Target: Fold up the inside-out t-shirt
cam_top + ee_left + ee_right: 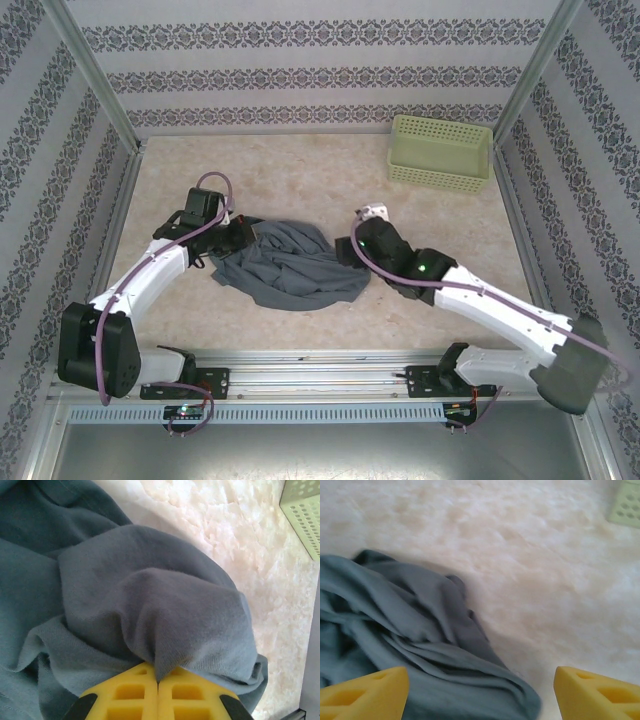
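From above you have one pale marbled table [300, 180] inside patterned walls [300, 70], one basket [440, 150], and one t-shirt [290, 265] bunched between your left pincer [238, 233] and right pincer [370, 213]. Left wrist: the left pincer is clenched on a t-shirt fold. Right wrist: the right pincer stands released, gripping nothing — the t-shirt lies by its left finger.

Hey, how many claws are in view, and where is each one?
2: the left claw, shut on a fold at the t-shirt's left side; the right claw, open over its right edge.
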Controlling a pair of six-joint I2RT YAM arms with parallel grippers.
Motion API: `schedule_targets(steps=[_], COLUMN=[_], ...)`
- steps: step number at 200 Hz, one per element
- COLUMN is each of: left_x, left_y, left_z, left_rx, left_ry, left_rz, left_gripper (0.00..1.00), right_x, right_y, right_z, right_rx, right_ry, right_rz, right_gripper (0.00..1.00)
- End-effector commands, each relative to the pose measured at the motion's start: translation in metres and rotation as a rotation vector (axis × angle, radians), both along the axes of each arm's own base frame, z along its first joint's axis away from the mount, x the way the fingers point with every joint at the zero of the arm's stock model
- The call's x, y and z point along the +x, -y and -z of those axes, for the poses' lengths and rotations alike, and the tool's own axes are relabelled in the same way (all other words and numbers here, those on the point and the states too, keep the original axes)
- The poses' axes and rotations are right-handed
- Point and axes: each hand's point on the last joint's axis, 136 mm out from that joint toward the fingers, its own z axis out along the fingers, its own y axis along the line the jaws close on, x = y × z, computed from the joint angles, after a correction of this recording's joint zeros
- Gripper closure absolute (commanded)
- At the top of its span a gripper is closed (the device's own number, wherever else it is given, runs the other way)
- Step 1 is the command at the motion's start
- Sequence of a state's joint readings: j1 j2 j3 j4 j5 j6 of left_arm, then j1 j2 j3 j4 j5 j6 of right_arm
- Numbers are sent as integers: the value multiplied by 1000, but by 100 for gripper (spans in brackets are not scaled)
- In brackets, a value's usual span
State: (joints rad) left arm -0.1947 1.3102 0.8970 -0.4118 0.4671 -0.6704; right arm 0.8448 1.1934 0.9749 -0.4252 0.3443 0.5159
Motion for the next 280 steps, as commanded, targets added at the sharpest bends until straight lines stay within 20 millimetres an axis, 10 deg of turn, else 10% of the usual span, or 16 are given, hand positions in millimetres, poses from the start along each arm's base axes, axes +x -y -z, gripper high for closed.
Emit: schedule_targets(steps=[1, 49, 103, 117, 153, 194, 220, 264, 280], left_x=[2, 2, 6, 9, 23, 42, 54, 46, 32], left_y=[7, 2, 2, -1, -28, -108, -125, -104, -78], left_z=[-8, -4, -11, -15, -23, -22, -24, 0, 7], left_rx=[-29, 12, 0, 4, 66, 136, 143, 157, 189], left_ry=[55, 40, 54, 54, 31, -26, -43, -99, -118], left_rz=[37, 46, 44, 32, -68, -347, -392, -274, -170], left_gripper=[100, 100, 100, 100, 100, 100, 100, 100, 85], right_x=[2, 4, 20, 22, 14, -15, -24, -26, -31], right_y=[-41, -106, -104, -107, -112, -93, -73, -51, -56], right_z=[4, 65, 122, 126, 90, -13, -42, 32, 64], right_rx=[-4, -32, -199, -217, -168, 99, 292, 239, 217], right_ry=[-85, -240, -301, -306, -220, 7, 42, -52, -112], right_rz=[-117, -242, -186, -197, -246, -320, -326, -220, -210], right_gripper=[25, 26, 25, 38, 100, 100, 100, 100, 100])
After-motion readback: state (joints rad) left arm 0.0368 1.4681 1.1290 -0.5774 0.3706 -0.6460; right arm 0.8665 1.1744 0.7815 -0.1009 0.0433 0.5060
